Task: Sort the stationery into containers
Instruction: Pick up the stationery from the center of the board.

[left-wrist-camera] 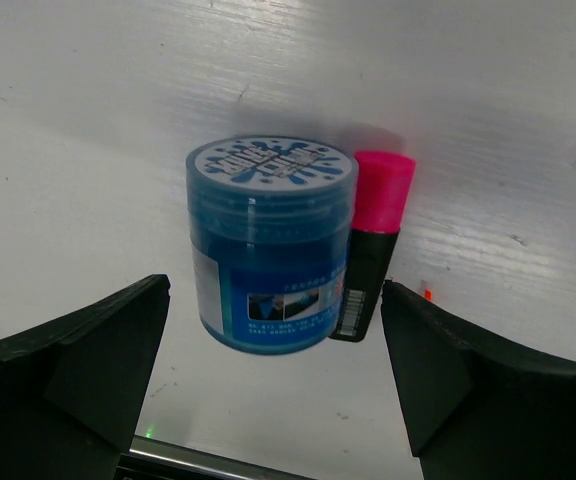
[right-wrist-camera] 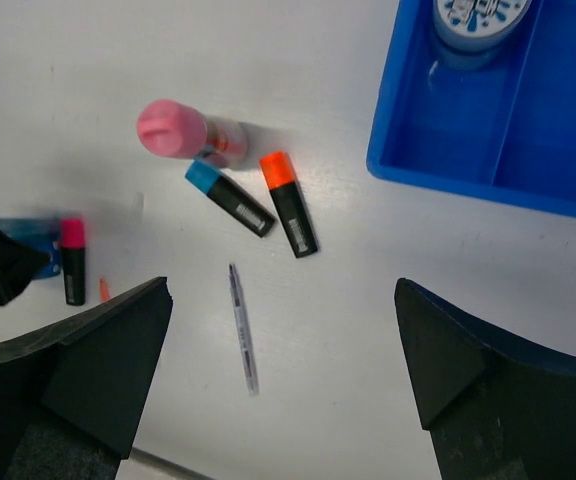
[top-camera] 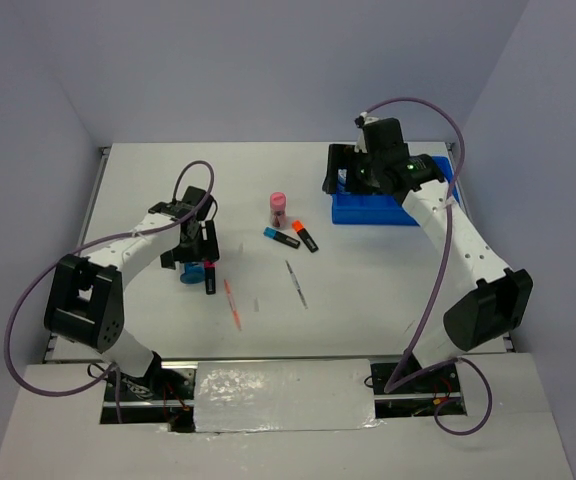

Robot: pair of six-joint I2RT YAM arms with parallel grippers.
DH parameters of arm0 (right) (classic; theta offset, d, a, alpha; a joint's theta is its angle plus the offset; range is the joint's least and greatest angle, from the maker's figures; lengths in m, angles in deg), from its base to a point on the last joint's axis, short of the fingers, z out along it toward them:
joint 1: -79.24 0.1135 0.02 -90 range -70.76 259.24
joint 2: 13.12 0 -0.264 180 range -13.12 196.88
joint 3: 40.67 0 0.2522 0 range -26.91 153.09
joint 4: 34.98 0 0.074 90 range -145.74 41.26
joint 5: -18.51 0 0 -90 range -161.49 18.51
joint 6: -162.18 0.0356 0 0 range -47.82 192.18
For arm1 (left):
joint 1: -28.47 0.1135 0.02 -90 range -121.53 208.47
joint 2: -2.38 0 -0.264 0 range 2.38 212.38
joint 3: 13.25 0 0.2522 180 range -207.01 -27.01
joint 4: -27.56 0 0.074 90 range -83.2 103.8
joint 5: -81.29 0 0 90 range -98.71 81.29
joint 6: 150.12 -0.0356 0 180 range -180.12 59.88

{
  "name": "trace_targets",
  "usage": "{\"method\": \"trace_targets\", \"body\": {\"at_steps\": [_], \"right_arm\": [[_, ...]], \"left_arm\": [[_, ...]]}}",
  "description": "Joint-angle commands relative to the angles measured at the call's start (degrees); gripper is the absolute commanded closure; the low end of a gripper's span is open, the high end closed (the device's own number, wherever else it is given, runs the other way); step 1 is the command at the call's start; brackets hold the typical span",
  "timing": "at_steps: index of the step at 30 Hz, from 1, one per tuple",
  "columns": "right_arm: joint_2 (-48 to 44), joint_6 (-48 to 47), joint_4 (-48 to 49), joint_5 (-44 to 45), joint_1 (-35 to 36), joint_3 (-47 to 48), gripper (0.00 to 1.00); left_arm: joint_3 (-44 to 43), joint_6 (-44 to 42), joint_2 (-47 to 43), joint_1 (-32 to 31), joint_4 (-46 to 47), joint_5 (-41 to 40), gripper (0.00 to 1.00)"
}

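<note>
Your left gripper (left-wrist-camera: 273,330) hangs released over the blue tub (left-wrist-camera: 268,240) and pink-capped highlighter (left-wrist-camera: 373,250); your right gripper (right-wrist-camera: 283,295), likewise spread, holds nothing near the blue tray (right-wrist-camera: 448,170).

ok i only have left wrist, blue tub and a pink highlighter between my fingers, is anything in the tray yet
Observer: yes, one blue-white tub sits in a compartment of the blue tray.
Operator: where is that tray
Observer: on the right side of the table, toward the far edge.
Operator: is the right arm carrying something
Observer: no, the right gripper is open and empty, up beside the tray's left end.
</note>
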Motion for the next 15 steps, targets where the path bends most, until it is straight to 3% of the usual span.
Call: {"method": "trace_targets", "body": {"at_steps": [1, 11, 14, 15], "right_arm": [[-3.44, -0.95, -1.29, -0.64, 1.37, -0.73, 0.0], [-4.32, -0.96, -2.61, -0.11, 2.95, -0.39, 0.0], [-3.62, -1.04, -3.75, 0.94, 3.74, 1.89, 0.0], [-3.44, -1.13, -4.02, 1.29, 4.01, 2.34, 0.0]], "left_arm": [[-0.1, -0.11, 1.6, 1.3, 1.06, -0.48, 0.01], [5.35, -0.9, 1.33, 3.41, 6.77, 2.68, 0.05], [6.49, -0.82, 1.6, 3.93, 8.0, 4.0, 0.11], [6.93, -0.9, 1.43, 4.11, 8.18, 4.35, 0.2]]}}
